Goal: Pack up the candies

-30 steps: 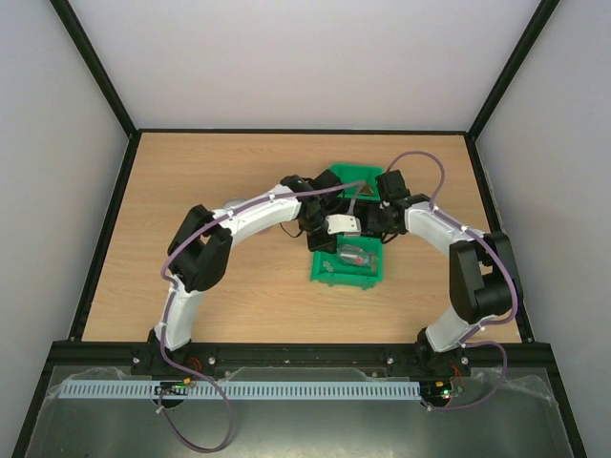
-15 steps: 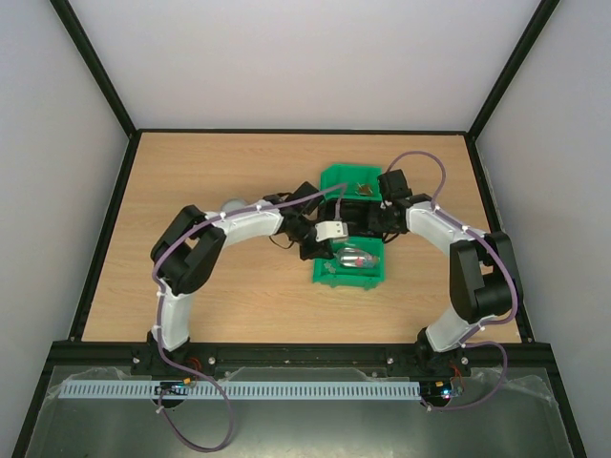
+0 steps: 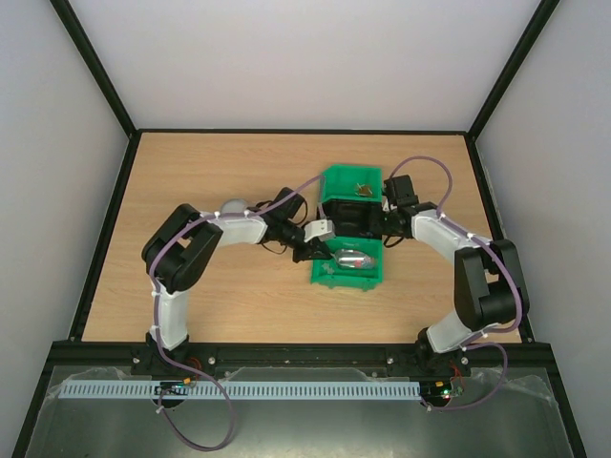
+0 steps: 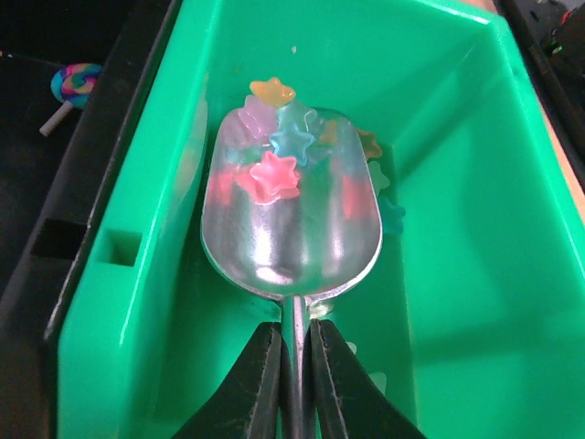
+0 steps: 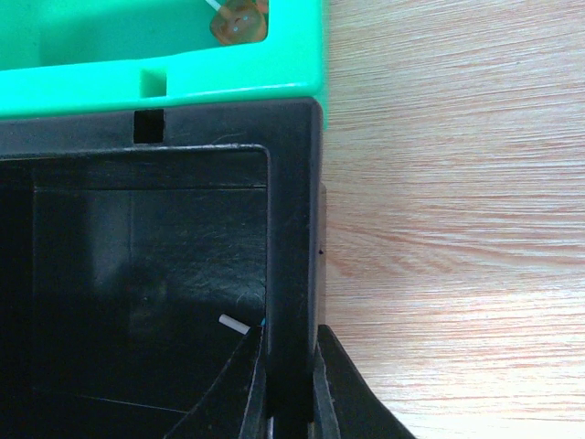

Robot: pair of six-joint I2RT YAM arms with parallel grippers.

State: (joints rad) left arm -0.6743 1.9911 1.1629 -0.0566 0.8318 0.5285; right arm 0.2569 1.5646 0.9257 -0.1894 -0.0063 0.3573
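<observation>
Seen from the left wrist, a shiny metal scoop with a rounded bowl [image 4: 292, 247] lies inside a glossy green plastic bin [image 4: 466, 238]; its thin handle runs to 6 o'clock, where the left gripper [image 4: 293, 337] is clenched on it, smooth black fingers [image 4: 260, 366] pressed to both sides. A small heap of translucent star-shaped candies [image 4: 274, 174] sits at the 12 o'clock end of the bowl, pink-red, blue-green, lilac and yellow-orange; a few more lie on the bin floor just past the bowl's rim, from 1 to 3 o'clock. At 10 o'clock, beyond the green wall, a swirled multicoloured lollipop on a white stick [image 4: 73, 82] lies in a matt black plastic bin [image 4: 27, 137].

From overhead, three bins stand in a touching row on the wood-grain table [image 3: 210, 172]; the black one is between two green ones, and the scoop's bin is at 6 o'clock, nearest the arm bases.

From the right wrist, the right gripper [image 5: 291, 343] straddles the black bin's upright wall, one finger inside and one outside, pinching it. At 12 o'clock the second green bin [image 5: 183, 82] butts against the black rim; a glossy amber-brown sweet [image 5: 239, 20] lies inside it at the frame's top edge. A short white stick [image 5: 233, 323] rests on the black floor just beside the inner finger; pale streaked wood fills 3 o'clock.
</observation>
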